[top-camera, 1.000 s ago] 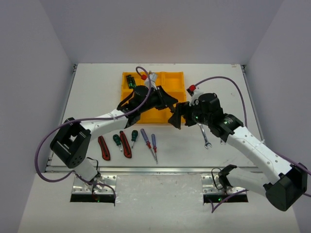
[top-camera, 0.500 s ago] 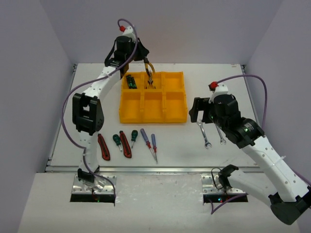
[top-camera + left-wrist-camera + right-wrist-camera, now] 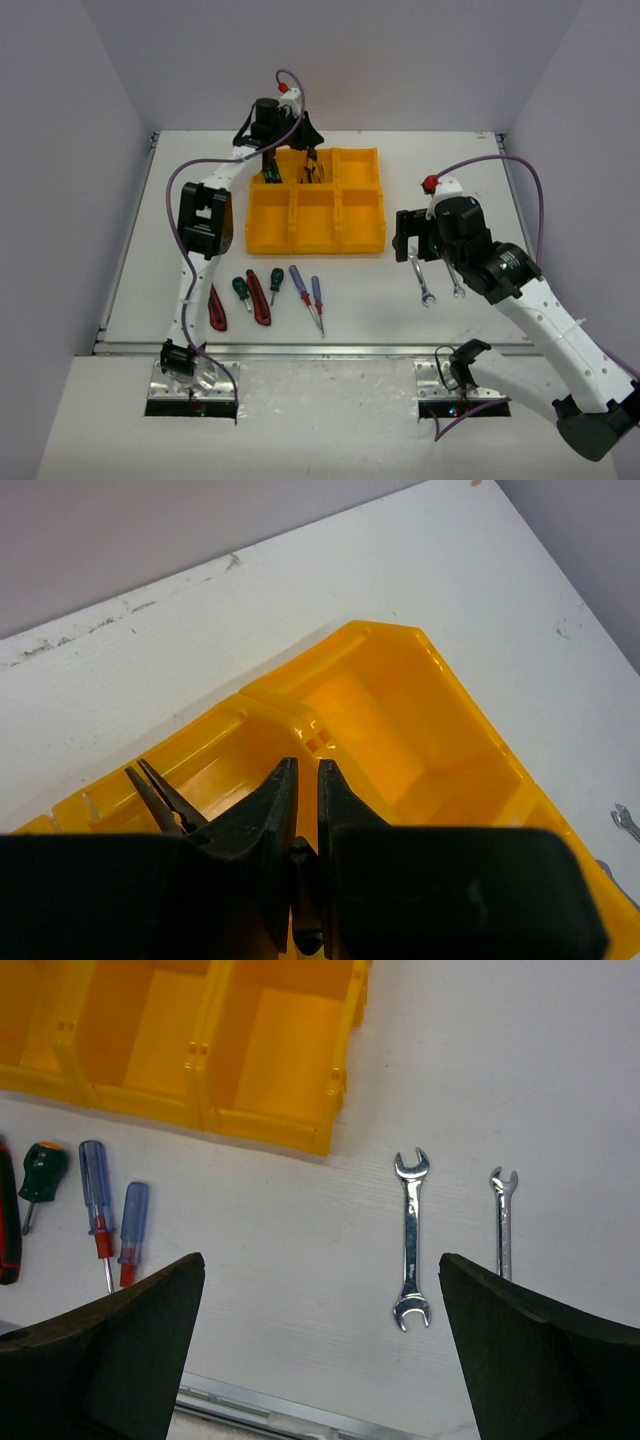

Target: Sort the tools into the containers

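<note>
The yellow tray (image 3: pixel 315 238) has six compartments. My left gripper (image 3: pixel 303 146) hangs over its back middle compartment, shut on the yellow-handled pliers (image 3: pixel 312 168). In the left wrist view the jaws (image 3: pixel 306 765) stand a slit apart with a dark part between them, and the nose of another pair of pliers sticks out to their left. Slim green drivers (image 3: pixel 269 168) lie in the back left compartment. My right gripper (image 3: pixel 412 238) is wide open and empty above two silver wrenches (image 3: pixel 423 280) (image 3: pixel 455 280). They also show in the right wrist view (image 3: pixel 412 1240) (image 3: pixel 503 1222), below my open gripper (image 3: pixel 322 1260).
Two red-black knives (image 3: pixel 215 306) (image 3: pixel 260 297), two green-handled screwdrivers (image 3: pixel 240 290) (image 3: pixel 276 283) and two purple-handled screwdrivers (image 3: pixel 299 284) (image 3: pixel 317 297) lie in a row in front of the tray. The right wrist view shows the tray's front corner (image 3: pixel 330 1110).
My left arm swung from the tray's front up to its far side with the pliers, then came down over the back middle compartment. My right gripper drew back from the tray to above the wrenches.
</note>
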### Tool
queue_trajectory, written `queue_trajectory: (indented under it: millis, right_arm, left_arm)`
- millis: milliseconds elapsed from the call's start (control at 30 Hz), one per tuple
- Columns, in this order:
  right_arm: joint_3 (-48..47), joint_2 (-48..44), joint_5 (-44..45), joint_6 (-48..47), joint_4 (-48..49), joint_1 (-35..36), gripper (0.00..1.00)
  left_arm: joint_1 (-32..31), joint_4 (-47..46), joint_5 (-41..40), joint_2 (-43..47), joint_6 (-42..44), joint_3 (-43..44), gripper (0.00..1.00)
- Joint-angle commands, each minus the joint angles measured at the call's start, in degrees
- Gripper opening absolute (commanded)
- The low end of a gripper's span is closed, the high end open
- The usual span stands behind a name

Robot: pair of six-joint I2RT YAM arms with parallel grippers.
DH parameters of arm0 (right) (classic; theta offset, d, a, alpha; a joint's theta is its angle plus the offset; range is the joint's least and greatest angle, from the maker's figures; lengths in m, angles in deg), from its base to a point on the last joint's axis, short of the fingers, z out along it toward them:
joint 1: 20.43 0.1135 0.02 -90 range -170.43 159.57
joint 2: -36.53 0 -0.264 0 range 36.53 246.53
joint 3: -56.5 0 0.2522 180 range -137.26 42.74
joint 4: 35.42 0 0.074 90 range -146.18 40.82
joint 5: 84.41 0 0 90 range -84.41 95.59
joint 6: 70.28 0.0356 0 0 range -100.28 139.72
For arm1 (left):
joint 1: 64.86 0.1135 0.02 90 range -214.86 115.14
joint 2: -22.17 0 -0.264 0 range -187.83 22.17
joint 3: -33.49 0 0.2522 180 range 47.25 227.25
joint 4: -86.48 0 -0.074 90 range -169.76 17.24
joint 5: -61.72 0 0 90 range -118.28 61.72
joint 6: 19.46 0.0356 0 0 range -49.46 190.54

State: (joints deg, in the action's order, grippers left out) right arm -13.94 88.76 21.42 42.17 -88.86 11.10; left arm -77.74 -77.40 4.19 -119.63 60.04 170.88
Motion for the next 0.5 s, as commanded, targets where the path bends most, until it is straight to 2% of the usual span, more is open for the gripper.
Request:
queue_trajectory:
  millis: [0,333,400,467]
  right_arm:
    - [0.75,1.26,-0.44,-1.15,0.86,-0.30,0.99]
    - [0.36,4.92,1.46,-0.41,1.92,-0.70,0.99]
    - [-0.10,5.74,0.88,0.33,1.96,-1.06,0.99]
    - [-0.44,6.13,0.18,0.84,1.98,-1.21,0.99]
  left_arm:
    - [0.13,-4.19,0.99,0.54,-0.11,5.98,0.00]
    - [-0.68,4.44,-0.48,1.36,-0.52,6.57,0.02]
    - [-1.04,5.29,-1.65,1.82,-0.62,6.12,0.08]
    - [-1.28,5.55,-2.24,1.25,-1.11,6.19,0.22]
